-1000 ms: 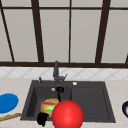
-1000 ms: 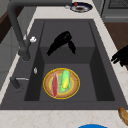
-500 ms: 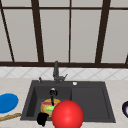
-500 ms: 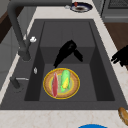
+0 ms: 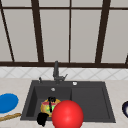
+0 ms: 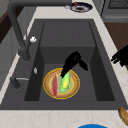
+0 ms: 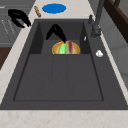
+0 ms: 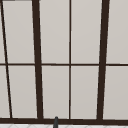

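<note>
A yellow-rimmed plate (image 6: 48, 90) lies in the sink's left basin (image 6: 67, 35) with a red strip and a green and yellow piece (image 6: 65, 82) on it. My right hand (image 6: 73, 61) reaches down into the basin, its straight fingers on the green piece and its thumb spread; it is open. The same hand (image 5: 51, 101) stands over the plate (image 5: 45, 107) in the front view and shows as the right hand (image 7: 55, 30) in the right side view. My left hand (image 5: 42, 118) hovers at the sink's front edge, fingers relaxed, holding nothing. A big red ball (image 5: 67, 115) covers the sink's front rim.
A dark faucet (image 5: 56, 71) rises behind the basin. A blue plate (image 5: 7, 102) and a wooden stick (image 5: 10, 117) lie on the counter to the left. A dark bowl (image 5: 125, 108) sits at the far right. The sink's right part (image 5: 88, 100) is a flat drainer.
My right hand has come down and forward in the basin until its fingers reach the food on the plate. The left hand has stayed where it was.
</note>
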Available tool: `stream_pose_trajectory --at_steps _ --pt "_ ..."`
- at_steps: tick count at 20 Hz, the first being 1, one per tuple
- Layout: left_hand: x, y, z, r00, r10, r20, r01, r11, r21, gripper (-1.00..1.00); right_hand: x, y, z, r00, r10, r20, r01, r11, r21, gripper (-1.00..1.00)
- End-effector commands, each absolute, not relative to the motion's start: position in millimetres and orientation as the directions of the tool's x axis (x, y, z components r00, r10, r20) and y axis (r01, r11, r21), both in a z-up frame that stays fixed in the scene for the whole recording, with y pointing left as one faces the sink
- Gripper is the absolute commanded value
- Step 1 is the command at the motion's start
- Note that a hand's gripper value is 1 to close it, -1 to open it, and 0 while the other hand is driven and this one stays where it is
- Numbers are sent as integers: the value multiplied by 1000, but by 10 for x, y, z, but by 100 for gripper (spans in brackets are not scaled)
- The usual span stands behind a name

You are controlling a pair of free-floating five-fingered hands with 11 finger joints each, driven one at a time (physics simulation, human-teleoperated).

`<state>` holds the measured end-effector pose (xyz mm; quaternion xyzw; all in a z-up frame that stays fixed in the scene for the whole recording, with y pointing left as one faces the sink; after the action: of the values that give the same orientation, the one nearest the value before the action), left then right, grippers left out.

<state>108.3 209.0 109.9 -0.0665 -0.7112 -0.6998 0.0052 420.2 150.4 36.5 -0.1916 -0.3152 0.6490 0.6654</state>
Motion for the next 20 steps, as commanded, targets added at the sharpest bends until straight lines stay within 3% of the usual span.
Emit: stream_pose_trajectory --at_steps 1,8,13,20 --pt "1083 2090 1099 -991 87 101 102 12 995 0 4202 1440 70 -54 987 151 -733 64 -677 -100" --pt "1083 2090 1099 -991 87 101 102 12 995 0 4258 1439 -496 -56 990 133 -742 47 -668 -100" --pt "1083 2090 1099 -991 87 101 102 12 995 0 4419 1422 -628 -73 992 106 -644 35 -764 -100" --pt "1083 2090 1099 -991 87 101 102 12 995 0 4710 1443 -790 -71 992 104 -632 36 -774 -100"
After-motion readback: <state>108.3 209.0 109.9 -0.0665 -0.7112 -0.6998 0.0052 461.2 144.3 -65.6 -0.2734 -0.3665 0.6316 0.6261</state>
